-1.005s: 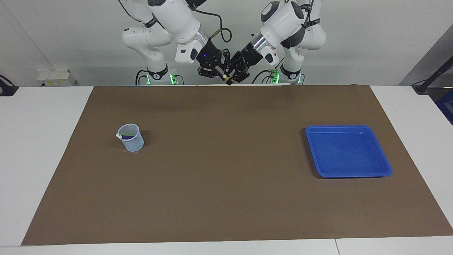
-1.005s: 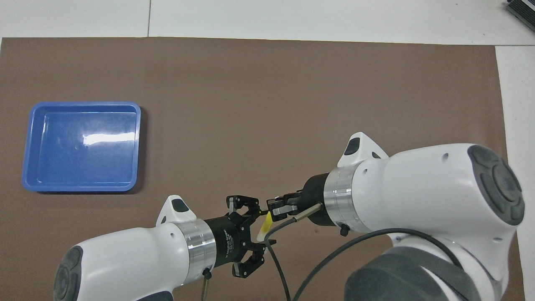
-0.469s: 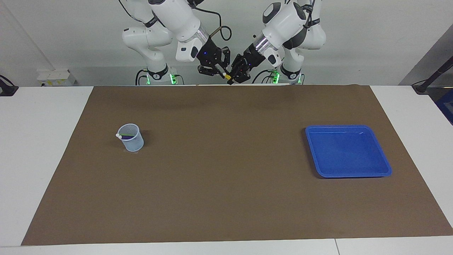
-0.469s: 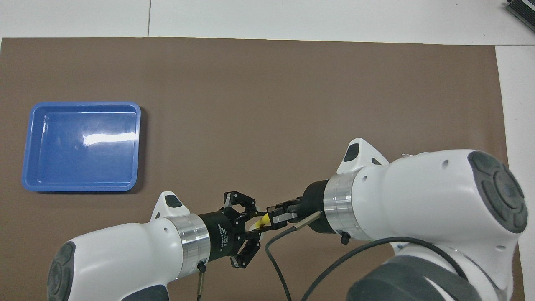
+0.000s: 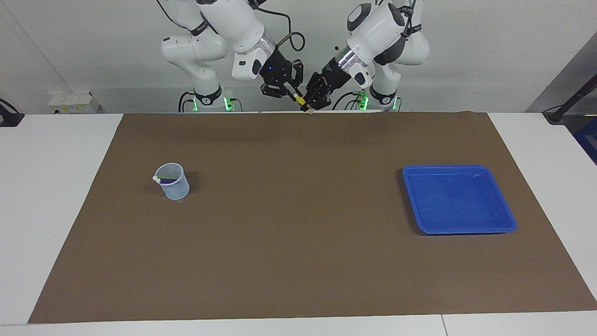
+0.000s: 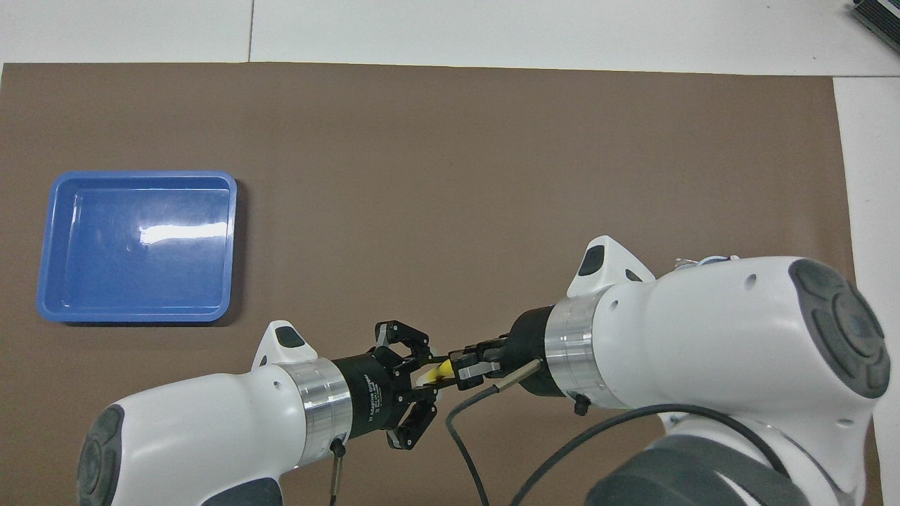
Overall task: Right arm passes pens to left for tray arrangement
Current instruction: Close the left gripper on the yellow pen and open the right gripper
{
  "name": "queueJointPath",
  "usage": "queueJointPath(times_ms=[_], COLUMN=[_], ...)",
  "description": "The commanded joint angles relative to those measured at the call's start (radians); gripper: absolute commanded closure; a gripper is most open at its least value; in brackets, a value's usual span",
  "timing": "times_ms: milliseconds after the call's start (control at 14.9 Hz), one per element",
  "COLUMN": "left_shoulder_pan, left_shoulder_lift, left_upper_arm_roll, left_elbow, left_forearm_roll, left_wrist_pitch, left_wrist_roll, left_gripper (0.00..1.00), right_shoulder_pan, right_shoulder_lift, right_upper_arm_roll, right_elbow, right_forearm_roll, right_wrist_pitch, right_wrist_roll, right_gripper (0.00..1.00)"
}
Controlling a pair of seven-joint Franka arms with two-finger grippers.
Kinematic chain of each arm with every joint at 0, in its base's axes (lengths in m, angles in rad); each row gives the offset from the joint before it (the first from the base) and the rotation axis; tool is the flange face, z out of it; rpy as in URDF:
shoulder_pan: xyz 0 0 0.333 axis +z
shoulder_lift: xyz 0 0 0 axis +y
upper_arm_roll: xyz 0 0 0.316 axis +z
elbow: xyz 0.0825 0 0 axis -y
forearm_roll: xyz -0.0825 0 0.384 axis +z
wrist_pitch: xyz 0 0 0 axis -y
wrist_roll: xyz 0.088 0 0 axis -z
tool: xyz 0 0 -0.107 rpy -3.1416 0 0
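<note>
**Both grippers on the yellow pen**

Since a second ago, the left gripper (image 6: 424, 383) has closed on the yellow pen (image 6: 443, 370), which the right gripper (image 6: 460, 365) also clamps, above the brown mat's (image 5: 298, 242) robot-side edge. Gripper lettering is unreadable. Two pens (image 5: 164, 179) stand in the mesh cup (image 5: 173, 183); the tray (image 5: 506, 217) lies toward the left arm's end. White worktop (image 5: 56, 186), grey wall.

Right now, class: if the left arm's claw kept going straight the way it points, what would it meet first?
The left claw points down below the right claw, with the yellow pen between them. Both claws are shut on that pen, and the brown mat would likely be met first, though depth is hard to judge.
</note>
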Motion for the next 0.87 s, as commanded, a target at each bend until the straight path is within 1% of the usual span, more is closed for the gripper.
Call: queueJointPath(times_ms=[0,536,603,670,737,804], left_shoulder_pan=[-0.011,-0.002,-0.002,-0.002,-0.002,-0.002], left_shoulder_lift=[-0.033,-0.033,-0.034,-0.033,-0.033,-0.033], left_upper_arm_roll=[-0.012,-0.010,-0.010,-0.010,-0.010,-0.010], left_elbow=[0.010,0.013,0.013,0.013,0.013,0.013], left_forearm_roll=[0.000,0.002,0.003,0.003,0.003,0.003], left_wrist_pitch=[-0.066,-0.093,-0.093,-0.093,-0.093,-0.093], left_wrist_roll=[-0.014,-0.007,-0.007,-0.007,-0.006,-0.006], left_gripper=[1.00,1.00,1.00,1.00,1.00,1.00], right_shoulder_pan=[-0.014,-0.014,-0.016,-0.016,-0.017,-0.019], right_shoulder_lift=[0.008,0.008,0.008,0.008,0.008,0.008], right_upper_arm_roll=[0.002,0.002,0.002,0.002,0.002,0.002], right_elbow=[-0.014,-0.013,-0.013,-0.014,-0.013,-0.013], right_forearm_roll=[0.027,0.027,0.027,0.027,0.027,0.027], right_wrist_pitch=[0.057,0.054,0.051,0.051,0.051,0.053], right_wrist_roll=[-0.006,0.001,0.001,0.001,0.001,0.002], right_gripper=[1.00,1.00,0.96,0.63,0.47,0.26])
